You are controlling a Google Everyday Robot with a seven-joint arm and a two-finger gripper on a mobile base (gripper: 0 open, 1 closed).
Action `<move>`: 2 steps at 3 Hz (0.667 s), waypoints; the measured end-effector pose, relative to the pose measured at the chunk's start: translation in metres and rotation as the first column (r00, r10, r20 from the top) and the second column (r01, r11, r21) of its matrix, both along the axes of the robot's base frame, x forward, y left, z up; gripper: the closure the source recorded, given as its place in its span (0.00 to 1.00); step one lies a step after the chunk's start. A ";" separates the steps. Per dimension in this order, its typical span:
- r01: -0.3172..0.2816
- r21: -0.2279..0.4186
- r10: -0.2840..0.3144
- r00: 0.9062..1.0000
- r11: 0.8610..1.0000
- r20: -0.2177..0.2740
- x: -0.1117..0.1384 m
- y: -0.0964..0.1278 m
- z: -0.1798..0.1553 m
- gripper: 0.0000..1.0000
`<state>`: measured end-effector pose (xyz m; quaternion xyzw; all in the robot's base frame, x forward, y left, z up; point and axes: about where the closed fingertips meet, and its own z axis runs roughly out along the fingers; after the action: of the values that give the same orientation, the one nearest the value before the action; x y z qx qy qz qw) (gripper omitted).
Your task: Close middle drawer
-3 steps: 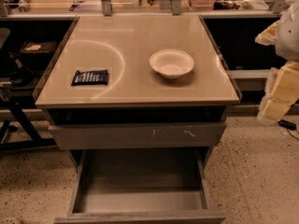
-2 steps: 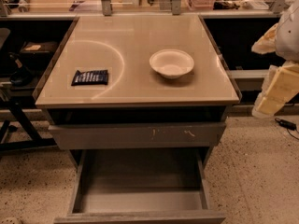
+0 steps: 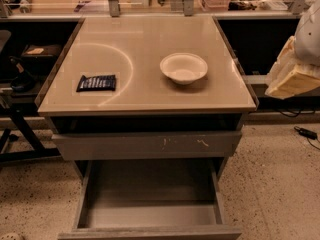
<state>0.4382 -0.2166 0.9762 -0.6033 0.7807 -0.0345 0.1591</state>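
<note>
The place looked like a robot test lab or workshop rather than a home. A plain grey cabinet (image 3: 147,145) with a beige top stood on a speckled hard floor (image 3: 280,189), where a loose black cable (image 3: 306,133) lay. Behind it ran a long counter (image 3: 150,15) with metal posts and cluttered gear. Black stand legs (image 3: 20,134) stood at the left. Only a bowl (image 3: 183,67) and a dark packet (image 3: 96,82) sat on the cabinet, like set-out props. The robot's pale gripper (image 3: 287,81) hung at the right edge, just beside the cabinet.
</note>
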 end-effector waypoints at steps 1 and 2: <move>0.000 0.000 0.000 1.000 1.000 0.000 0.000 0.000 0.000 0.88; -0.001 -0.008 0.001 1.000 1.000 0.016 0.002 0.000 0.003 1.00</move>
<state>0.4398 -0.2166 0.9796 -0.6039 0.7790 -0.0424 0.1631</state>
